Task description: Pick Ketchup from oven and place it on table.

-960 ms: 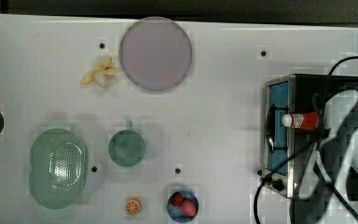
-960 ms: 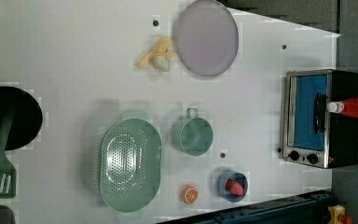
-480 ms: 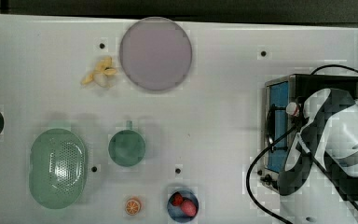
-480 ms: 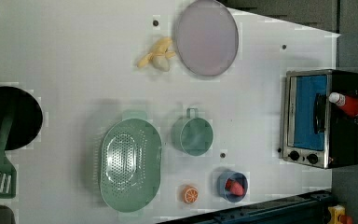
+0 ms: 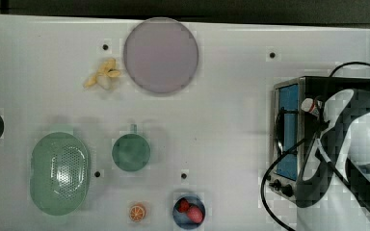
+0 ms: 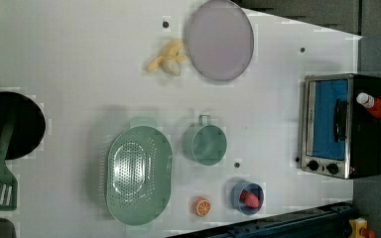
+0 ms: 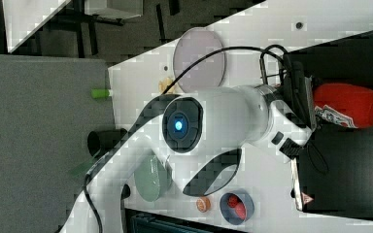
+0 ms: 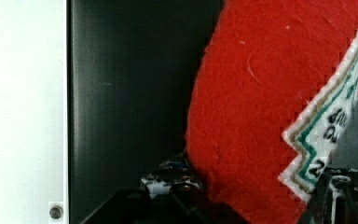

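Looking at the ketchup, I see it lying on top of the black toaster oven, white cap toward the oven's glass-door side in the left view. The right view adds the arm's gripper closed around the bottle's red body, which the left view leaves out; the top view gives just the white cap peeking past the arm. From the wrist view I get red bottle body with a white-edged label, its lettering not readable to me, over the oven's black top with white table beside it. The gripper is partly closed and has the bottle.

On the table, a small blue bowl holds strawberries, at the left view's bottom. The green mug and green colander look empty, as does the lilac plate.
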Controlling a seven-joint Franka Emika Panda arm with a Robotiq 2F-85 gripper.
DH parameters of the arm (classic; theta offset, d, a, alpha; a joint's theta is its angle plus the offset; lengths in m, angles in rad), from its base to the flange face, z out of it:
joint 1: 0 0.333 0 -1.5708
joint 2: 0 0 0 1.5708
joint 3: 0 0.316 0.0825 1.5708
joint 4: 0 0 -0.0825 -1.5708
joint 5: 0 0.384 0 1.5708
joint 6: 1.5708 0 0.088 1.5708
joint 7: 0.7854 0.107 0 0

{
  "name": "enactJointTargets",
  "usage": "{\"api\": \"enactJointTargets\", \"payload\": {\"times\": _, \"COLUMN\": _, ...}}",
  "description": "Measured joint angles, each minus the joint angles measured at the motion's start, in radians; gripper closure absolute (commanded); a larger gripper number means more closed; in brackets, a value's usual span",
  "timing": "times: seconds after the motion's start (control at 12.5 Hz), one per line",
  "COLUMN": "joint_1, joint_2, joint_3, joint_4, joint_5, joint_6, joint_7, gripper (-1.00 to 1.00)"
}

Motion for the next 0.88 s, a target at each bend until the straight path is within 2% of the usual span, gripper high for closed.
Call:
{"api": "enactJointTargets", "payload": {"times": 0.16, "joint_1": 0.006, "joint_2": -0.005, "joint_3": -0.015, "joint_4": 0.011, "joint_5": 0.009, "joint_6": -0.038, "joint_7": 0.000, "gripper": -0.27}}
{"api": "enactJointTargets", "payload": {"times": 0.24, "joint_1": 0.005, "joint_2": -0.005, "joint_3": -0.019, "joint_4": 0.027, "joint_5": 0.009, "joint_6": -0.109, "joint_7": 0.000, "gripper": -0.26}}
{"api": "enactJointTargets", "payload": {"times": 0.56, "joint_1": 0.009, "joint_2": -0.047, "joint_3": -0.014, "joint_4": 0.194, "joint_5": -0.034, "joint_6": -0.431, "joint_7": 0.000, "gripper": -0.27}}
{"api": "enactJointTargets", "payload": {"times": 0.72, "joint_1": 0.051, "joint_2": -0.112, "joint_3": -0.008, "joint_4": 0.261, "joint_5": -0.092, "joint_6": -0.461, "joint_7": 0.000, "gripper": -0.26}}
{"api": "enactJointTargets", "payload": {"times": 0.88, "joint_1": 0.088, "joint_2": -0.205, "joint_3": 0.060, "joint_4": 0.293, "joint_5": -0.073, "joint_6": -0.466, "joint_7": 0.000, "gripper": -0.27}}
